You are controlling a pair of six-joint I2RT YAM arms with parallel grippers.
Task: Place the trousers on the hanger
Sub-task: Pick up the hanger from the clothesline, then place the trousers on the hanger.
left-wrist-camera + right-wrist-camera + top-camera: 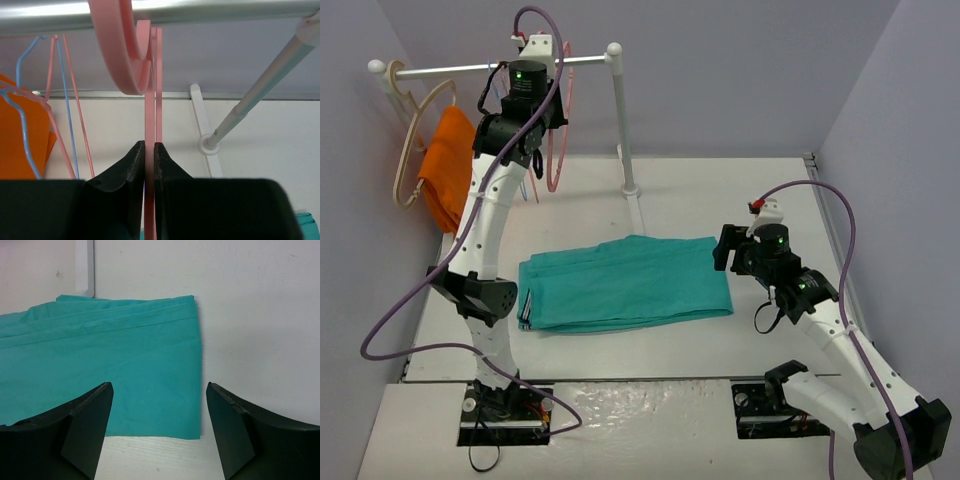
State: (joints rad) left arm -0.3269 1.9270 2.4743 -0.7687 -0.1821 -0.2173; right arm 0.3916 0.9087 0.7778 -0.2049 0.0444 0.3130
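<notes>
The salmon-pink hanger (pixel 150 107) hangs by its hook from the rail, and its thin stem runs down between the jaws of my left gripper (pixel 149 150), which is shut on it. From above, the left gripper (pixel 538 50) is raised to the rail with the hanger (pixel 558 150) dangling below it. The teal trousers (pixel 625 285) lie folded flat on the table. My right gripper (pixel 159 386) is open and holds nothing. It hovers low just off the trousers' (pixel 125 365) right end, near their back corner. In the top view the right gripper (pixel 725 250) sits by that same end.
A white rail (pixel 450 69) stands on a post (pixel 623 130) with a round foot (pixel 210 144). An orange cloth (pixel 448 175) hangs on a thick beige hanger (pixel 408 160) at the rail's left end. A pale blue hanger (pixel 22 107) and thin pink hangers (pixel 70 110) hang beside mine.
</notes>
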